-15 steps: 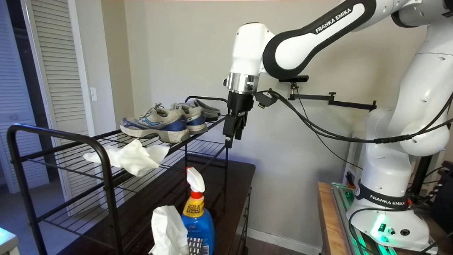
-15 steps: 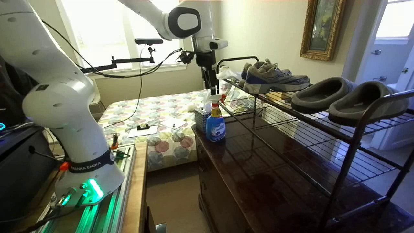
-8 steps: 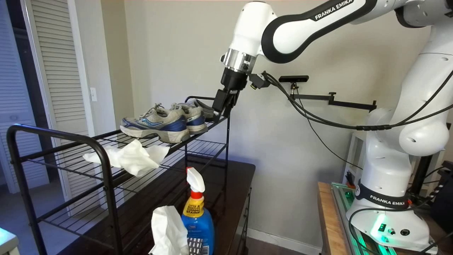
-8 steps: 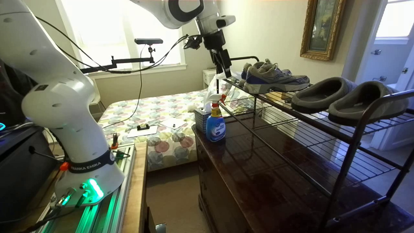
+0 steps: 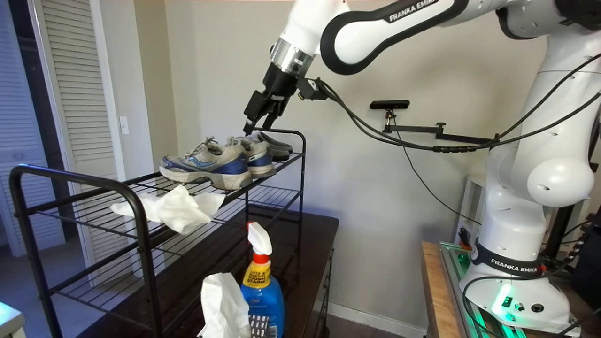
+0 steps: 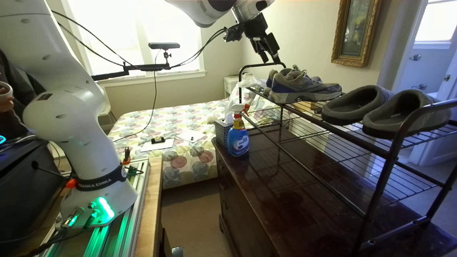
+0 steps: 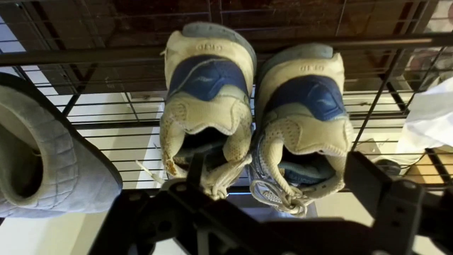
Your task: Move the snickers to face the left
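Both exterior views look along the rack (image 5: pixel 149 263) from opposite ends, toward a wall (image 5: pixel 225 70) and a bed (image 6: pixel 192 157) respectively, sharing sneakers (image 5: pixel 209 164) and arm (image 6: pixel 64 121). The wrist view looks down on the sneakers from close above.

The gripper (image 5: pixel 258 127), a second ago nearly upright and low beside the robot-side long edge of the dark counter (image 6: pixel 262 175), now tilts and sits higher, inward of that edge, over the sneakers (image 5: pixel 211 162). Its cables (image 5: pixel 450 149) arc higher too. In an exterior view, a hand (image 6: pixel 7 104) with a white cup (image 6: pixel 8 92) now appears, well apart from the counter's corners.
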Available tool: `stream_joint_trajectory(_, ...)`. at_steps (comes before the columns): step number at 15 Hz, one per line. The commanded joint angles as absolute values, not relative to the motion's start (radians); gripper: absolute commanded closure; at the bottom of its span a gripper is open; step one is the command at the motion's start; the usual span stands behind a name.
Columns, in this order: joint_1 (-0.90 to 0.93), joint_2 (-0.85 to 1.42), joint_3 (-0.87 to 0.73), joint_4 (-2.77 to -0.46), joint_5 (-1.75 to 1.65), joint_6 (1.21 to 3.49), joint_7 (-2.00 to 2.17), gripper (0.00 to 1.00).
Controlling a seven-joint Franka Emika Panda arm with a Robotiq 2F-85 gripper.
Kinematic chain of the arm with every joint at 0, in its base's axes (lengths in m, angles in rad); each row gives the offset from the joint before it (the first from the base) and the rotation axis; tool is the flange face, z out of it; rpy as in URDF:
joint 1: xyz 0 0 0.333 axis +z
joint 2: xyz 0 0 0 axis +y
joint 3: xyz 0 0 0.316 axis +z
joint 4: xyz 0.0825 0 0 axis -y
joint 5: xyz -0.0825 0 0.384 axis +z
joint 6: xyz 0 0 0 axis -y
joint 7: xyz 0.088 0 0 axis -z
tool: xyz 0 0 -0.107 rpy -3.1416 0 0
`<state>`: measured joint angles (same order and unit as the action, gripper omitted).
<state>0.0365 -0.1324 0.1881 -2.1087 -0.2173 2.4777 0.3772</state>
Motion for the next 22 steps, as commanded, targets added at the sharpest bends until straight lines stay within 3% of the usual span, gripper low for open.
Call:
stream_joint_trajectory(1, 0.036, 0.008, 0.206, -1.968, -0.394, 2.487, 0.598, 0.0)
stream_joint_trajectory(7, 0.115, 0.11, 0.158, -1.837, -0.611, 2.327, 0.885, 0.0)
stream_joint_trajectory(12, 0.151, 0.184, 0.148, -1.762, -0.505, 2.207, 0.779, 0.0)
stream_joint_trajectory(22, 0.161, 0.249, 0.116, -1.707, -0.335, 2.203, 0.551, 0.03)
